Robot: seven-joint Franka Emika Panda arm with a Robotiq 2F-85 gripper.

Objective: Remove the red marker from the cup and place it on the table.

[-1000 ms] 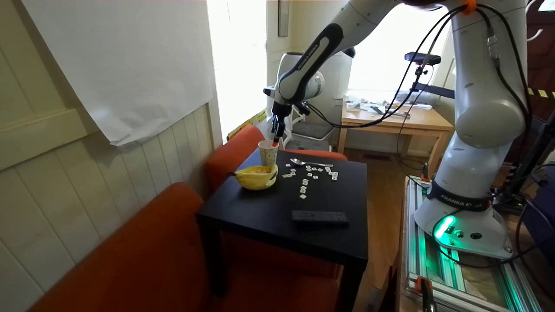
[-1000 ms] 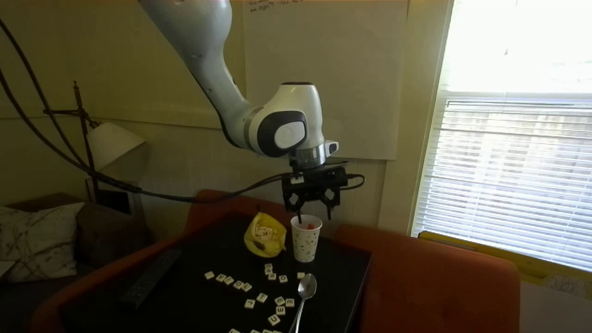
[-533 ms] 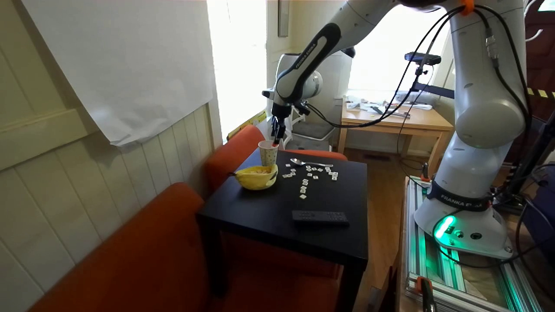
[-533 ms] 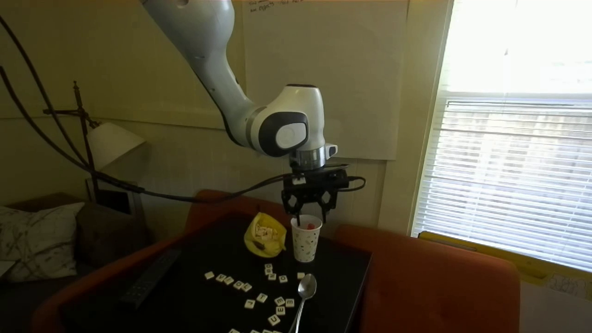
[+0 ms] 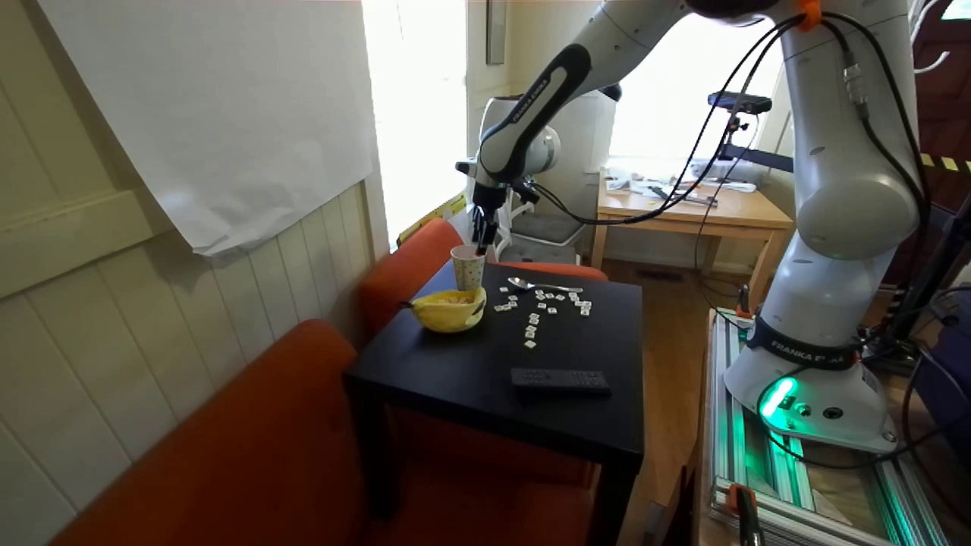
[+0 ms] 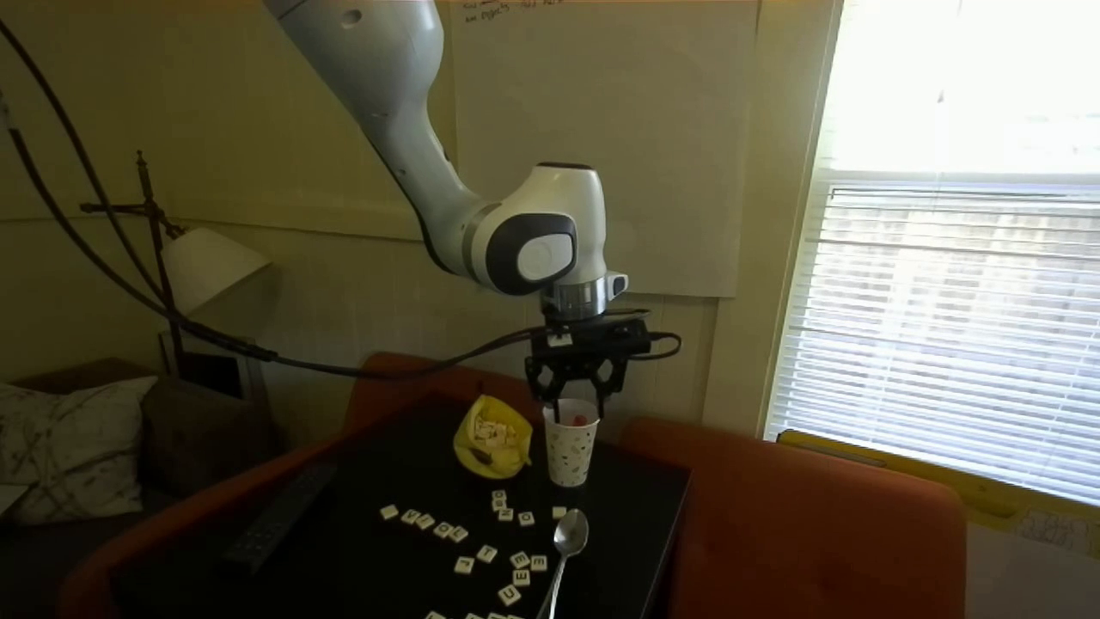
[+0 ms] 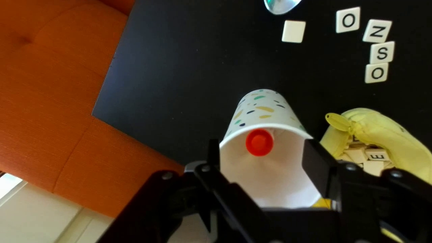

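Observation:
The cup [image 5: 467, 274] is pale with coloured flecks and stands upright near a corner of the black table [image 5: 455, 371]; it also shows in an exterior view [image 6: 569, 456] and the wrist view [image 7: 258, 109]. The red marker is inside the cup, its red end [image 7: 259, 142] near the rim in the wrist view and also visible in an exterior view [image 6: 580, 420]. Its lower part is hidden. My gripper [image 7: 261, 144] is open and points down at the cup mouth [image 6: 579, 413], one finger at each side of the rim. The marker lies between the fingers, not gripped.
A yellow banana-shaped bowl [image 5: 449, 312] with letter tiles stands beside the cup [image 6: 492, 438]. Loose letter tiles [image 6: 487, 554], a spoon [image 6: 571, 533] and a black remote [image 5: 560, 381] lie on the table. Orange seats [image 7: 50, 84] and a wall border the table.
My gripper has moved down slightly to the cup mouth and its fingers have come a little closer together. The cup has shifted very slightly.

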